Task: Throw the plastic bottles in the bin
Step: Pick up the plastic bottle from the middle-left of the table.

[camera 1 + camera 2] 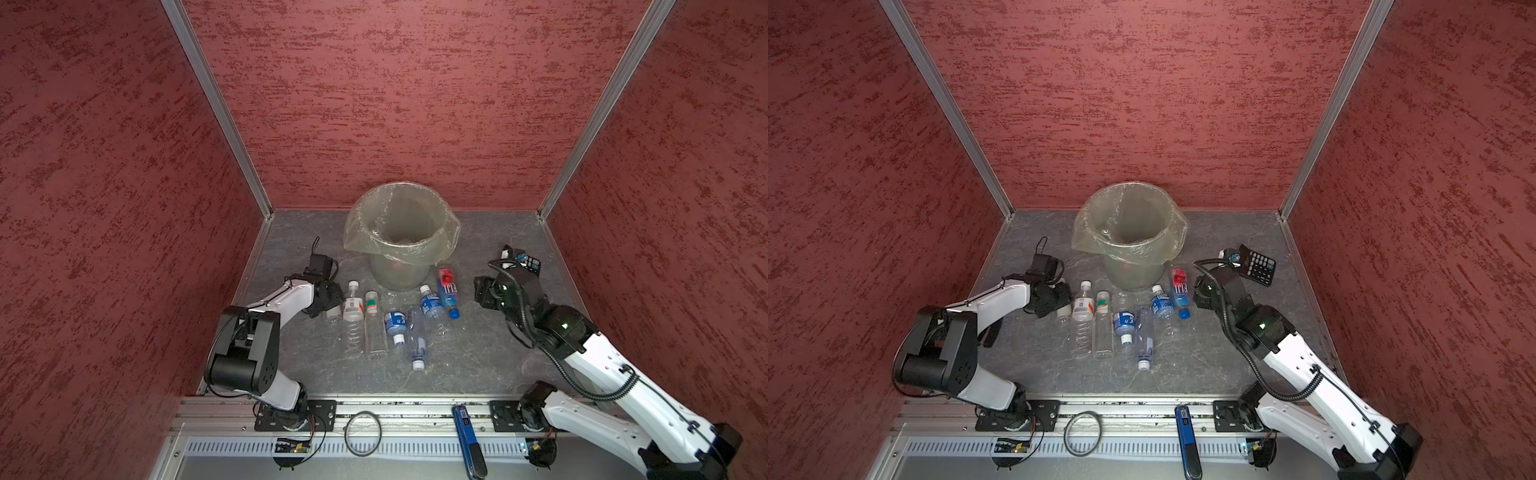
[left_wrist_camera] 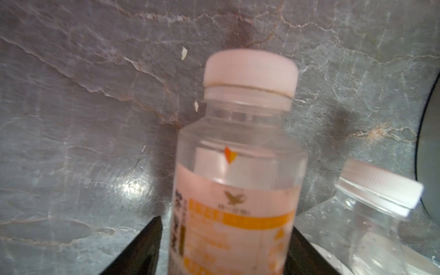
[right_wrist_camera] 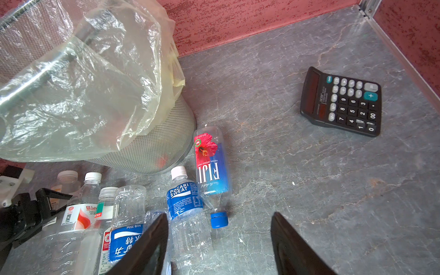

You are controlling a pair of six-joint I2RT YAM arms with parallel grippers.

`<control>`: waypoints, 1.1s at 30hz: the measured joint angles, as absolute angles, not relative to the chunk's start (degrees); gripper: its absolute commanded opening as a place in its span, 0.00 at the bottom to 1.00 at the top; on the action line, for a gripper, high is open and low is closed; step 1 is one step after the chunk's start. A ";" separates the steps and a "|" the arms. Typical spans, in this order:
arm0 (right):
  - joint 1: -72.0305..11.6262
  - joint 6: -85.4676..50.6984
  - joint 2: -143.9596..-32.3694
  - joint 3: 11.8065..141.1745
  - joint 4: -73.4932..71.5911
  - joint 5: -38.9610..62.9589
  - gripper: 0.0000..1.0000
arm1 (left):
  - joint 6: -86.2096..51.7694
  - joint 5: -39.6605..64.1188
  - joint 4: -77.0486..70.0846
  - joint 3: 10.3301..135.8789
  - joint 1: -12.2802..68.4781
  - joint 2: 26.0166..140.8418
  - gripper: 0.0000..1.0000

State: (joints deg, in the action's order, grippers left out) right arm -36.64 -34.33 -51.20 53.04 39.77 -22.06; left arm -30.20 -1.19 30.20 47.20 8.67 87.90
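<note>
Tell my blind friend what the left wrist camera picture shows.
A clear bottle with a white cap and orange label sits between the black fingers of the left gripper, on a grey table. Another white-capped bottle lies beside it.

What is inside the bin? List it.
The bin is lined with a clear bag. A red patch shows through its lower wall, unidentifiable. The bag and the bin's front edge hide most of the bottom.

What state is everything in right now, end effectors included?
Bin, upright, bag over rim.
Left end effector, around the orange-label bottle; grip unclear.
Orange-label bottle, cap on.
Right end effector, open, empty.
Fiji bottle, lying down, blue cap on.
Pocari bottle, lying down, white cap on.
Calculator, face up.
</note>
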 measured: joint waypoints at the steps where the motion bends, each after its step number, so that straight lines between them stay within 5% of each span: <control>1: -36.64 -34.35 -51.16 53.04 39.77 -22.04 0.66 | -30.24 -1.10 29.56 46.61 8.62 87.59 0.58; 5: -36.67 -34.39 -51.09 53.04 39.77 -21.98 0.65 | -30.81 -0.67 27.92 42.89 8.69 82.63 0.41; 18: -36.67 -34.48 -48.75 44.71 36.73 -18.02 0.71 | -28.58 -6.46 33.04 45.84 17.78 49.17 0.40; 33: -36.67 -35.18 -49.23 44.18 35.86 -17.26 0.72 | -22.61 -5.39 35.90 73.56 24.73 59.46 0.43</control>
State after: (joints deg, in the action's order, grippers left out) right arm -36.67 -35.18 -49.23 44.18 35.86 -17.26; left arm -22.61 -5.39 35.90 73.56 24.73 59.46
